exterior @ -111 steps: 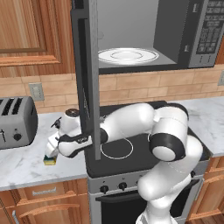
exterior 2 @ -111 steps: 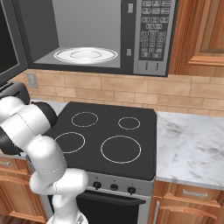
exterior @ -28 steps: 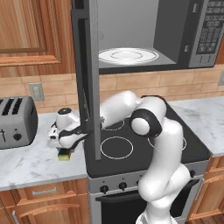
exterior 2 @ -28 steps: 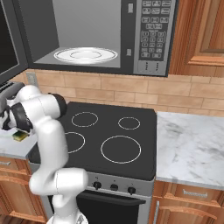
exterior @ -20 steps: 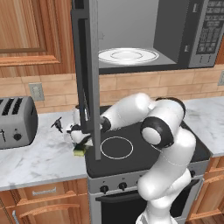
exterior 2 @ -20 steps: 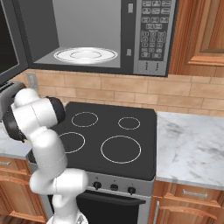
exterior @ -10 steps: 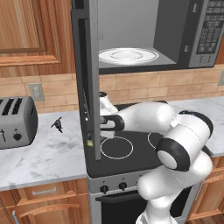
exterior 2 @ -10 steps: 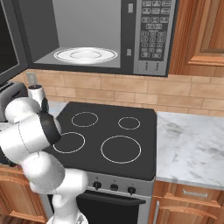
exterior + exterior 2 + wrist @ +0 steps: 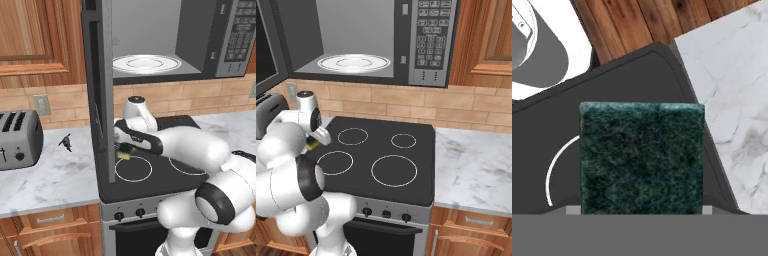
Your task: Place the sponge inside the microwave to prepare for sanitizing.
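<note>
Carried from counter to over the stove [image 9: 150, 175], the sponge [image 9: 124, 152] sits clamped in the tool [image 9: 122, 148], green face toward the hand camera.

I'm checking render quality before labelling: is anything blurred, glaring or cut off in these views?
Left base view: sharp, evenly lit, the sponge partly behind the microwave door's edge. Right base view: crisp, no glare on the stove. Hand view: the sponge's green top looms large, its fuzzy texture slightly soft, bottom cropped.
</note>
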Robot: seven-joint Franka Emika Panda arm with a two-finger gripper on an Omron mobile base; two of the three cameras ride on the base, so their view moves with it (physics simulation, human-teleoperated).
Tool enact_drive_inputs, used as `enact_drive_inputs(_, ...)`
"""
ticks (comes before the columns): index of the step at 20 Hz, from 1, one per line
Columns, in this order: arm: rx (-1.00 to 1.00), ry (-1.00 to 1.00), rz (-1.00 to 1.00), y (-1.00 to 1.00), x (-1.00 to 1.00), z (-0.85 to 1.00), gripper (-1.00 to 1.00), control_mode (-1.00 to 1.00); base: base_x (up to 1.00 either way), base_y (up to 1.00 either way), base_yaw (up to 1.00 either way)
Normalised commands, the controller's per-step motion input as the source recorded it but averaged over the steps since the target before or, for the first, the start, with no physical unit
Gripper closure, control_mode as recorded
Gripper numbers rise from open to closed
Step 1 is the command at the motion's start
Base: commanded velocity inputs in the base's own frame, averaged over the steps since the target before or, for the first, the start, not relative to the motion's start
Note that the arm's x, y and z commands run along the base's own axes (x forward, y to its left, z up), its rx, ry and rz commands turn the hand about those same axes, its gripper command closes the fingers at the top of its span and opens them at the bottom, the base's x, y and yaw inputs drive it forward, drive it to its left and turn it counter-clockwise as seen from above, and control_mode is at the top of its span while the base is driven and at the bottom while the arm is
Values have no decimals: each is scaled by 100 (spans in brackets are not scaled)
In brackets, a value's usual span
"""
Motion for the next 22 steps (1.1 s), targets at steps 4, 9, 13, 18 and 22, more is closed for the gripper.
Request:
enact_drive_inputs(4, 0, -10, 18, -40, -8, 84, 100, -100, 0, 0, 0)
enact_drive_inputs(9, 0, -16, 17, -45, -32, 74, 100, -100, 0, 0, 0)
enact_drive_inputs(13, 0, -22, 17, -63, -55, 85, 100, -100, 0, 0, 0)
enact_drive_inputs(18, -1, -25, 10, -40, -59, 93, 100, -100, 0, 0, 0)
enact_drive_inputs(22, -12, -30, 1, -18, -54, 95, 100, -100, 0, 0, 0)
